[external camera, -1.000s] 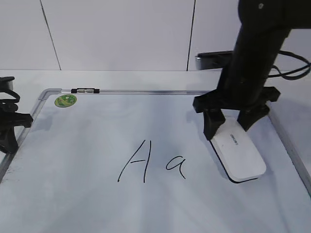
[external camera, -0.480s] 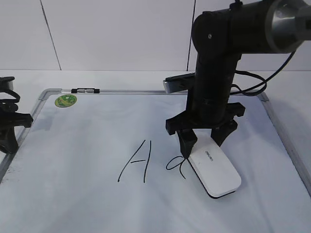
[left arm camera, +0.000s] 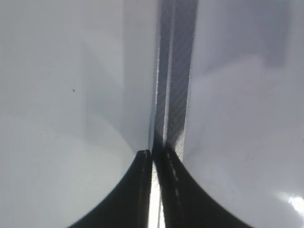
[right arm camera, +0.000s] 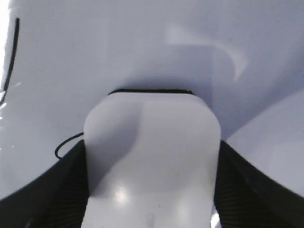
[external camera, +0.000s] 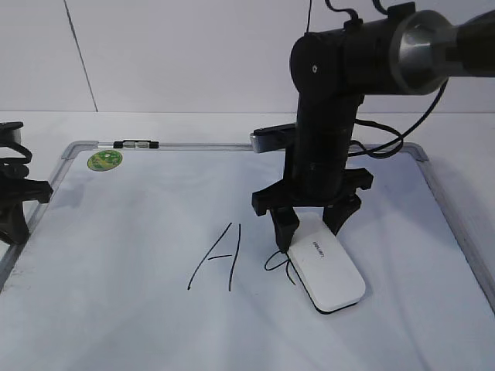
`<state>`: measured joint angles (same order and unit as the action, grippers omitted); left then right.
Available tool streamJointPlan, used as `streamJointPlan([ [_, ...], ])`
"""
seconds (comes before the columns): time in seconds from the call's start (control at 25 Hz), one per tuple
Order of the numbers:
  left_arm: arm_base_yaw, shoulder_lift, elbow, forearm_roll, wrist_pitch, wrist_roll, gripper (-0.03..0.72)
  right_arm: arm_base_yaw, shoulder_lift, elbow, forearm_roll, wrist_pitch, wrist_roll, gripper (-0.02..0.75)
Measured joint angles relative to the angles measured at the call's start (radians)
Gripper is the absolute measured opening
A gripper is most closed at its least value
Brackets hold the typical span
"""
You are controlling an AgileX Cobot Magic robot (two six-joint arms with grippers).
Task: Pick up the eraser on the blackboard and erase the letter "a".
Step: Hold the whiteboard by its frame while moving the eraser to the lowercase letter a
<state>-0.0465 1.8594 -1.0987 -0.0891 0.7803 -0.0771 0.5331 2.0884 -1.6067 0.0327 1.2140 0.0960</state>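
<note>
Right tool [external camera: 309, 226] is clamped on the eraser [external camera: 326, 272], one finger on each long side near its far end; the right wrist view shows both black fingers [right arm camera: 61, 185] pressed against the eraser [right arm camera: 152, 161] flanks, so it's a firm pinch, not open. Eraser lies flat on the blackboard [external camera: 139, 232], long axis running from far-left to near-right, lettering end under the tool. Its left edge sits on the right part of the letter "a" [external camera: 276, 263]: only the left loop and a bit of tail show beside the eraser in the exterior view, and in the right wrist view a curved stroke [right arm camera: 66, 145] pokes out at the eraser's left side. Capital "A" [external camera: 216, 259] is left of that, clear of the eraser. Green sticker [external camera: 104, 160] and a small clip [external camera: 135, 144] sit at the board's far-left corner. Left tool [external camera: 11, 202] is at the board's left edge, over the frame [left arm camera: 173, 90]; left wrist view shows its two fingertips [left arm camera: 142, 190] nearly together with only a thin bright gap, holding nothing. Board rests on the white bench [external camera: 193, 124].
</note>
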Motion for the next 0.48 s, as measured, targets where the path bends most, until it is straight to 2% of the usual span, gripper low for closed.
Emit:
streamJointPlan([
  [0.48,0.000,0.000,0.000,0.000,0.000,0.000,0.033,0.008,0.013,-0.005,0.008,0.000,-0.010,0.530],
])
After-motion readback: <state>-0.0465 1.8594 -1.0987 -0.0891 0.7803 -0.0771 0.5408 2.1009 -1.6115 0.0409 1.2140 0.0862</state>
